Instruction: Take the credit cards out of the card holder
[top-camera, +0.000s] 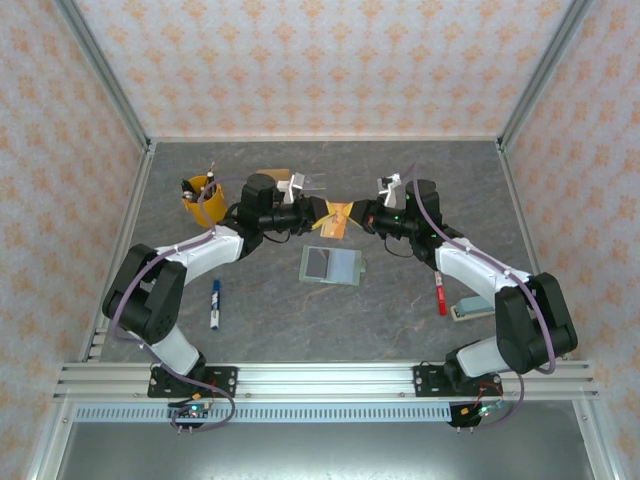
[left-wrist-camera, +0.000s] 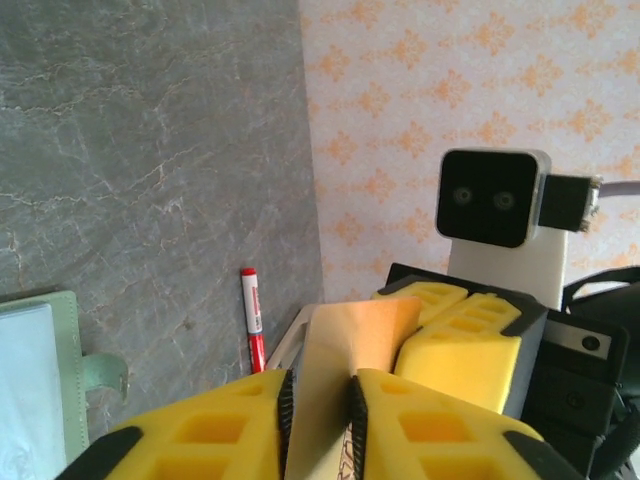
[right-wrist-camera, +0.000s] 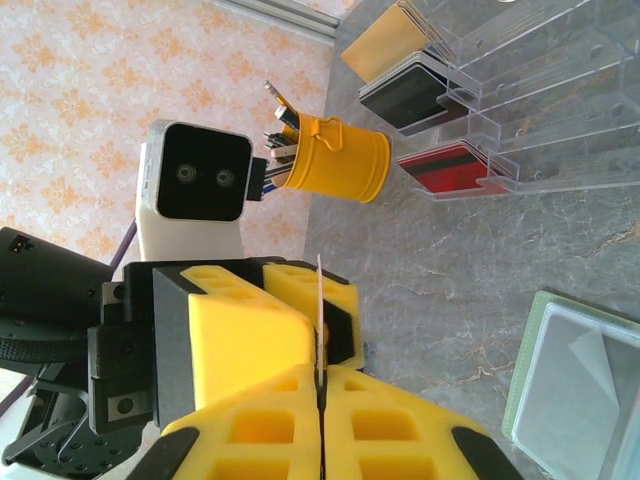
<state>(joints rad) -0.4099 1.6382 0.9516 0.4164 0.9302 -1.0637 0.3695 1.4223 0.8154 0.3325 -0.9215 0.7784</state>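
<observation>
The thin tan-orange credit card (top-camera: 337, 218) hangs above the tabletop (top-camera: 270, 310), just beyond the open sage-green card holder (top-camera: 333, 265), with left jaws closing around it and right jaws clamped on it; small from above, its face shows at the left wrist, only its edge at the right, where the frame crops the holder.

The tabletop (top-camera: 330, 320) is matt, grey-veined stone-look; the tray (right-wrist-camera: 540, 90) is clear glossy plastic. The tan-orange card (left-wrist-camera: 350, 335) seems smooth, thin plastic; the card holder (top-camera: 333, 266) matt.
</observation>
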